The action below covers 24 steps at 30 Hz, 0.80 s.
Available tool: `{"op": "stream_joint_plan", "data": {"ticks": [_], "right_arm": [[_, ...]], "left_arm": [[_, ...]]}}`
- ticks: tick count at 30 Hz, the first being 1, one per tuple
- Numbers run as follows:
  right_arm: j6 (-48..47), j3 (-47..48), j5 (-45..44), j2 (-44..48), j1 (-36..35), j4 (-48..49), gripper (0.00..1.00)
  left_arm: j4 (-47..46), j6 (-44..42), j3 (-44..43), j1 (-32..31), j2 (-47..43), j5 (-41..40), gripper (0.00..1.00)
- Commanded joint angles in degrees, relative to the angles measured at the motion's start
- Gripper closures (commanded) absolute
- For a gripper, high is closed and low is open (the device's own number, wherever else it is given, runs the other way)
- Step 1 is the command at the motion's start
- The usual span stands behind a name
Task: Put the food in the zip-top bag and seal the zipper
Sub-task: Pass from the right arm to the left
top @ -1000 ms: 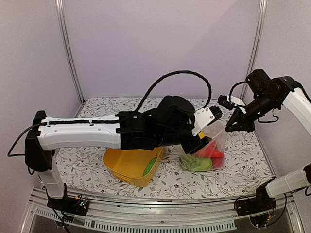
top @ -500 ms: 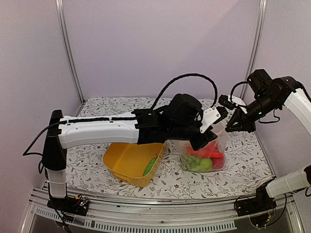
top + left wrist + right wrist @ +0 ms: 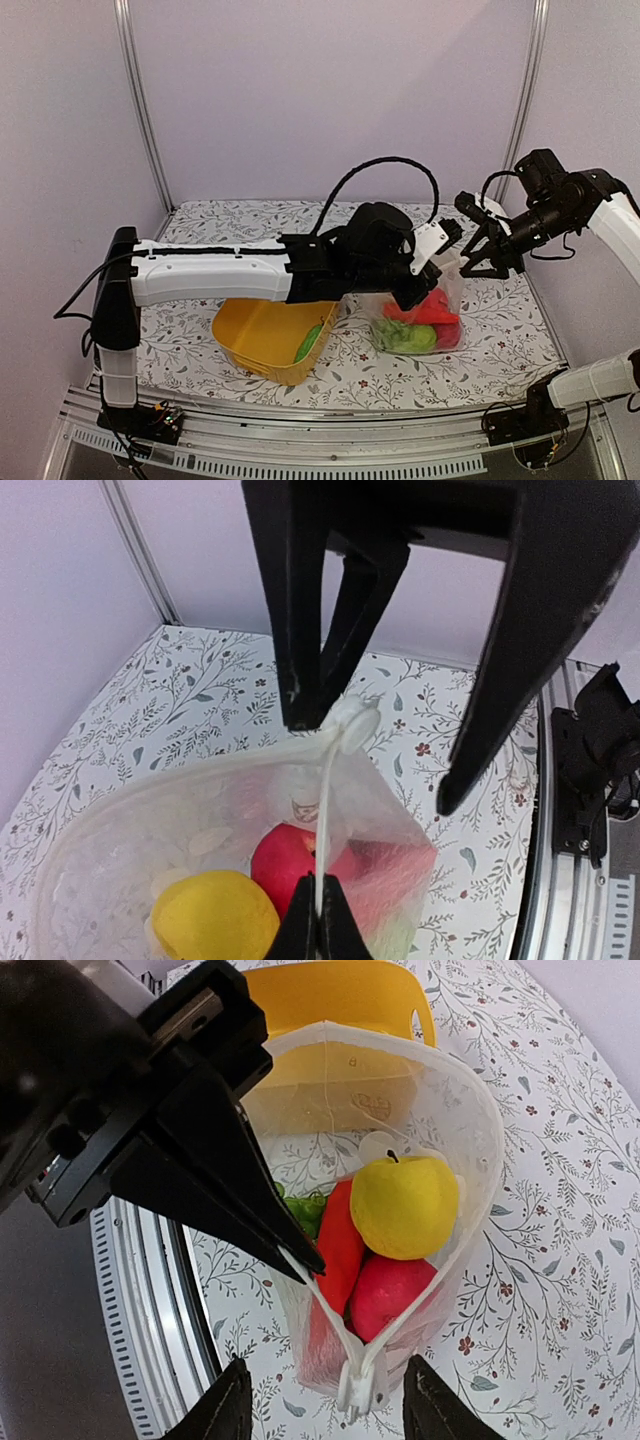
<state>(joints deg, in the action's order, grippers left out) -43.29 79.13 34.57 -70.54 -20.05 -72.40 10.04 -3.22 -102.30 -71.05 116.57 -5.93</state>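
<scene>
The left claw [image 3: 320, 920] is clamped on the zipper [image 3: 325, 810] at the mouth of the zip-top bag [image 3: 478, 1150]. The right claw [image 3: 328, 1365] is held apart astride the strip's end, with nothing gripped. The bag is stood right of the middle of the desk [image 3: 500, 340], its mouth agape. A yellow fruit [image 3: 405, 1205], a red fruit [image 3: 385, 1295] and a red chili [image 3: 340, 1240] are lodged inside. One green piece [image 3: 308, 343] is seen in the yellow basket [image 3: 250, 335] by the near edge. Loading is judged nearly done, and sealing is not yet begun.

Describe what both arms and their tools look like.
The left arm and right arm have white shells on the long links, black joints and wrists. A black ribbed cable loops over the left wrist. The left tool and right tool each have two black tapering fingers.
</scene>
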Motion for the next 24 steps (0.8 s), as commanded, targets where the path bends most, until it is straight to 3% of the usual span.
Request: {"op": "stream_joint_plan", "data": {"ticks": [1, 10, 18, 24], "right_arm": [[-0.71, -2.95, 8.60, 3.71, 4.20, 5.66, 0.49], [-2.05, -11.64, 13.51, 8.29, 7.92, 13.75, 0.49], [1.81, -16.77, 13.90, 11.52, 8.01, 25.32, 0.56], [3.15, -17.77, 14.83, 9.18, 7.97, 28.89, 0.60]], "left_arm": [[-6.22, 3.75, 2.90, 1.24, -3.32, -2.49, 1.00], [-8.15, 5.83, 4.78, 1.26, -5.04, -2.24, 1.00], [-8.26, 5.67, 6.29, 1.26, -7.20, -2.52, 1.00], [-7.58, 5.51, 7.35, 1.26, -7.61, -3.10, 1.00]]}}
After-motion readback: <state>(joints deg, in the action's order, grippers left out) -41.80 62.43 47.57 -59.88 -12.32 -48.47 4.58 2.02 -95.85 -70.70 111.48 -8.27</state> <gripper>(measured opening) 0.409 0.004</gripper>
